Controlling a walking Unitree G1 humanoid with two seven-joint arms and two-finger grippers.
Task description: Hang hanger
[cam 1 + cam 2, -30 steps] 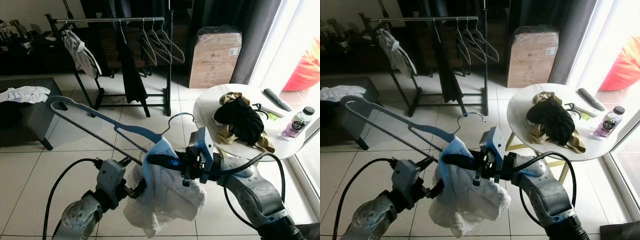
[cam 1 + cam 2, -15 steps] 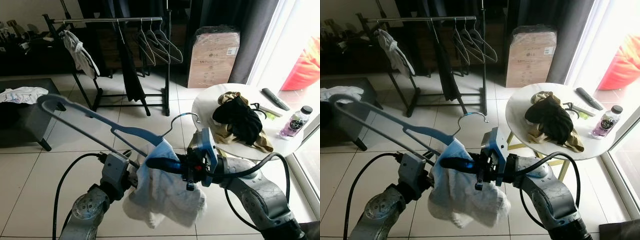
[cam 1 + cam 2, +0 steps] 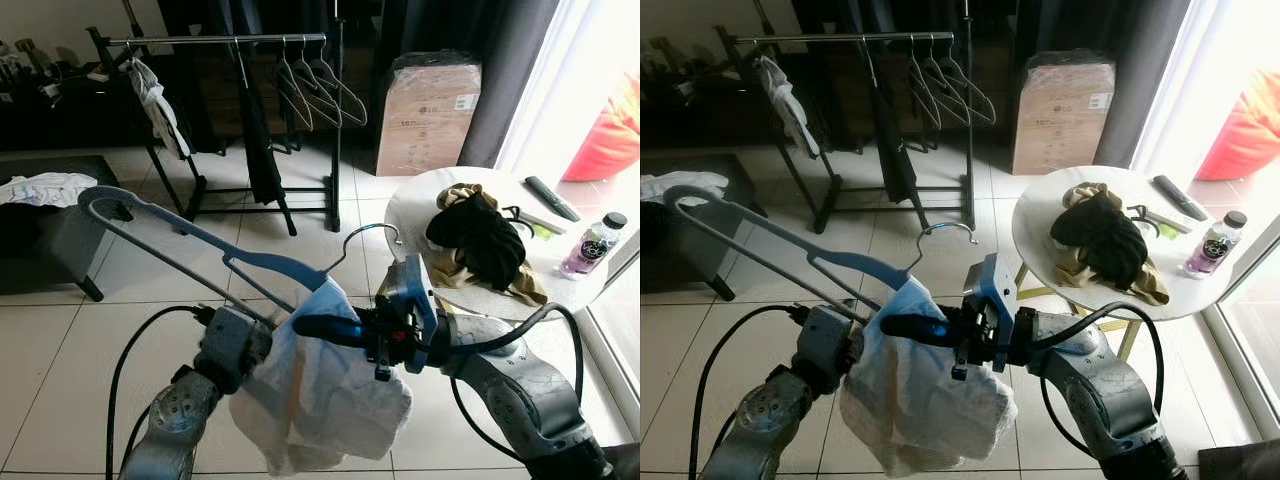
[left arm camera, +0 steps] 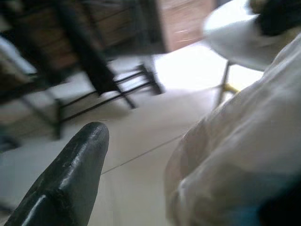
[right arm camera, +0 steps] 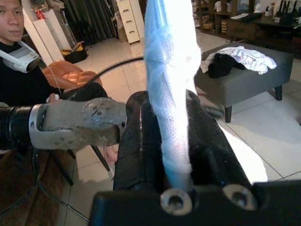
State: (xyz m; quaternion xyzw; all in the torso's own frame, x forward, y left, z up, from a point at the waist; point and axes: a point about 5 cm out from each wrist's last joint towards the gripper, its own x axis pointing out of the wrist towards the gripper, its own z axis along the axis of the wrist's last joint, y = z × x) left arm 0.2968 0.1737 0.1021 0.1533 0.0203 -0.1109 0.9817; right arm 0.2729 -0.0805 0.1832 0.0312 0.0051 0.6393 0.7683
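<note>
- Before the robot's chest, the blue hanger (image 3: 190, 238) sits tilted, its wire hook toward the round bench (image 3: 410, 215), a white cloth (image 3: 320, 385) draped over one end.
- Right gripper (image 3: 902, 325) pinches cloth and hanger together.
- Left gripper (image 3: 255, 345): finger spread cannot be told.
- Dressing the hanger in hand; next, take the cloth with the left gripper and pull it over the hanger's free end.

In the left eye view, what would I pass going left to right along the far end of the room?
White garment draped on the black clothes rack → dark garment hanging from the rail → empty hangers → wrapped cardboard box → red beanbag by the window.
</note>
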